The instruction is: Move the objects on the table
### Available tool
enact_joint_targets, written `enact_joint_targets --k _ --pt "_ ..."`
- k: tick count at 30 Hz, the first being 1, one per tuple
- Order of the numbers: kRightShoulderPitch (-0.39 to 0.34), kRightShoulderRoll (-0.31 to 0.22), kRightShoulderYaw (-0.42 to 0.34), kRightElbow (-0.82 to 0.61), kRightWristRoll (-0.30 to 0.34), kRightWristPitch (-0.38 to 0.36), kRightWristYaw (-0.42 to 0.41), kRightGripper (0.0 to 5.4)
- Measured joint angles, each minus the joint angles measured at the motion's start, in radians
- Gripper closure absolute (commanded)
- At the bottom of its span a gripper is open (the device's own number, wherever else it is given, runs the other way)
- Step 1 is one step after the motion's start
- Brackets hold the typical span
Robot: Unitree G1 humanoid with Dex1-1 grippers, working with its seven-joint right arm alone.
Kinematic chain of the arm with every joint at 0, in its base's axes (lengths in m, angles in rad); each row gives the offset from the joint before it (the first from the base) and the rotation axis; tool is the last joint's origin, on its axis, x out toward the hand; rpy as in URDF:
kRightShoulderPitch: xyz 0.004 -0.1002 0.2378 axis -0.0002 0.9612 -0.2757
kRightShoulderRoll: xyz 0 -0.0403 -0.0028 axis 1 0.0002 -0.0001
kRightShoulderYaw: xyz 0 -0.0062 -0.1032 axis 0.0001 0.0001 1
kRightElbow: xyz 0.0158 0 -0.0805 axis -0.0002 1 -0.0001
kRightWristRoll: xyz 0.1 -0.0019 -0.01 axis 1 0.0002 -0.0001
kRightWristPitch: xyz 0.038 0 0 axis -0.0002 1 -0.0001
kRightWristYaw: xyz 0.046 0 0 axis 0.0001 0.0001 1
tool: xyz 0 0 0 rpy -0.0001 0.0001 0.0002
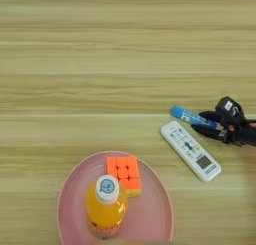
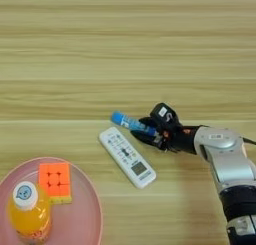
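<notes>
Blue tube gripped at one end by the hand, on the table.

The hand (image 2: pixel 150 131) is closed on the right end of the blue tube (image 2: pixel 126 121), which juts out to its left. The white remote (image 2: pixel 127 157) lies just below-left of the hand, angled. Well off to the lower left sits the pink plate (image 1: pixel 150 199), carrying the puzzle cube (image 1: pixel 124 174) and the juice bottle (image 1: pixel 105 208).
</notes>
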Motion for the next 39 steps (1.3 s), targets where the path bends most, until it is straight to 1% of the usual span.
enact_joint_targets --k 3,13,16,19,22,23,25,28,30,33,34,36,38,39 --pt "0.000 0.001 -0.001 0.000 0.000 0.000 0.000 3.96" --pt "0.000 0.009 -0.007 -0.006 0.006 0.001 0.001 4.01" --pt "-0.004 0.015 -0.030 -0.019 0.033 0.003 -0.002 4.01" --pt "-0.011 0.020 -0.052 -0.075 0.072 0.004 -0.002 4.01" --pt "-0.007 0.022 -0.075 -0.159 0.118 0.023 0.003 4.01" --pt "-0.001 0.023 -0.081 -0.222 0.145 0.027 0.019 4.01" --pt "0.013 0.026 -0.081 -0.312 0.176 0.041 0.033 4.01" --pt "0.053 0.029 -0.070 -0.404 0.198 0.065 0.060 4.01" --pt "0.090 0.028 -0.046 -0.449 0.197 0.073 0.072 4.01" --pt "0.113 0.028 -0.006 -0.459 0.178 0.086 0.085 4.01" --pt "0.120 0.028 0.008 -0.465 0.167 0.087 0.086 4.01" --pt "0.143 0.028 0.060 -0.473 0.123 0.086 0.087 4.01" --pt "0.146 0.029 0.087 -0.468 0.101 0.086 0.086 4.01" --pt "0.151 0.034 0.114 -0.464 0.083 0.086 0.086 4.01"
